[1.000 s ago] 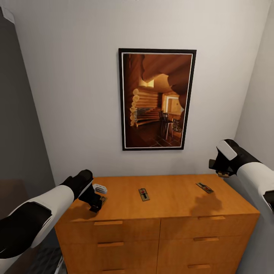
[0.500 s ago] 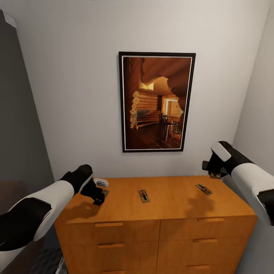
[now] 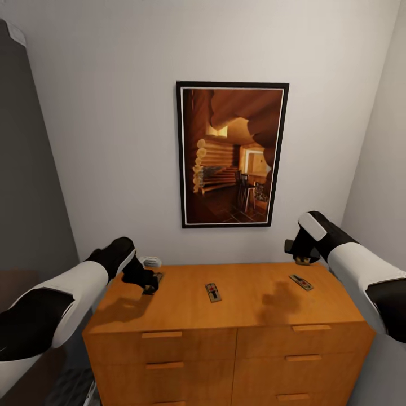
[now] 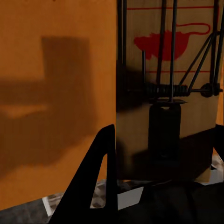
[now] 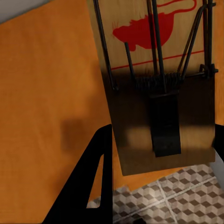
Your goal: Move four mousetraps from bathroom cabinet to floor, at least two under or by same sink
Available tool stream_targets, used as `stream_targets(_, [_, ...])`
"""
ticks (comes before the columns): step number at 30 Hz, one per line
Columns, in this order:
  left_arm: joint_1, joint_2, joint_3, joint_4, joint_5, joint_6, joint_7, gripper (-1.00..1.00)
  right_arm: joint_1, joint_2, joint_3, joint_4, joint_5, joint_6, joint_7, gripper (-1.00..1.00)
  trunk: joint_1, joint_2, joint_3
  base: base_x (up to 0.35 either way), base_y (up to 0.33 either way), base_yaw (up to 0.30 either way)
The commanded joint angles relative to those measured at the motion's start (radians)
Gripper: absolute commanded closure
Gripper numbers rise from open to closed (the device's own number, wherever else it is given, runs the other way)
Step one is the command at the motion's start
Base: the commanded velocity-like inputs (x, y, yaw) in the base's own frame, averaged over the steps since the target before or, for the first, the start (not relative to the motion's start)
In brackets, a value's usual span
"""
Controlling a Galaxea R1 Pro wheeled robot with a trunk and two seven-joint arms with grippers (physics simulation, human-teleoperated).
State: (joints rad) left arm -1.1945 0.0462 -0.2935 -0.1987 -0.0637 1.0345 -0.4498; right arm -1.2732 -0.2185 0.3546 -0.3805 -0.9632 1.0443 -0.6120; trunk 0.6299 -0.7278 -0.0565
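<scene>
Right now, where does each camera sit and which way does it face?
Head view: on the robot's head, facing forward and down at the low orange-brown wooden cabinet and a framed cabin picture; both arms show, with left gripper and right gripper.
Left wrist view: on the left arm, looking along its fingers at a flat wooden mousetrap with wire parts.
Right wrist view: on the right arm, one dark finger beside another mousetrap; cube-pattern floor tiles beyond the cabinet edge.
Shared: all three show the cabinet top.

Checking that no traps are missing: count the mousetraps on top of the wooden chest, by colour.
Brown mousetraps: 2, at the middle and right
Total: 2
</scene>
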Motion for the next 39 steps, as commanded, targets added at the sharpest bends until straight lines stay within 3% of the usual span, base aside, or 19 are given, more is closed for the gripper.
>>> stream_targets(1, [-0.001,0.0,0.013,-0.003,-0.008,0.002,-0.006,1.0,-0.001,0.007,0.007,-0.001,-0.011,0.003,-0.008,1.0,-0.004,0.006,0.001,0.0,0.0,0.0])
stream_targets(3, [-0.001,0.001,0.036,-0.004,-0.007,0.002,-0.006,1.0,0.0,0.016,0.007,-0.001,-0.011,0.003,-0.007,1.0,-0.011,0.02,0.008,0.0,0.0,0.0])
stream_targets(7, [-0.002,0.002,0.129,-0.004,-0.007,-0.001,-0.005,1.0,0.0,0.041,0.007,-0.001,-0.011,0.003,-0.005,1.0,-0.027,0.048,0.02,0.0,0.0,0.0])
stream_targets(10, [-0.002,0.003,0.177,-0.004,-0.008,-0.003,-0.005,1.0,0.0,0.057,0.007,-0.001,-0.012,0.003,-0.004,1.0,-0.038,0.069,0.029,0.0,0.0,0.0])
stream_targets(14, [-0.002,0.001,0.203,-0.004,-0.007,-0.003,-0.005,1.0,0.005,0.071,0.007,-0.001,-0.012,0.003,-0.002,1.0,-0.053,0.097,0.042,0.0,0.0,0.0])
stream_targets(34, [-0.002,-0.024,0.218,0.006,-0.004,-0.008,-0.001,1.0,0.122,0.078,0.007,-0.001,-0.007,0.003,0.062,1.0,-0.13,0.237,0.105,0.0,0.0,0.0])
stream_targets(39, [-0.001,-0.026,0.23,0.007,0.01,-0.01,0.002,1.0,0.133,0.078,0.007,-0.001,-0.005,0.003,0.068,1.0,-0.149,0.272,0.12,0.0,0.0,0.0])
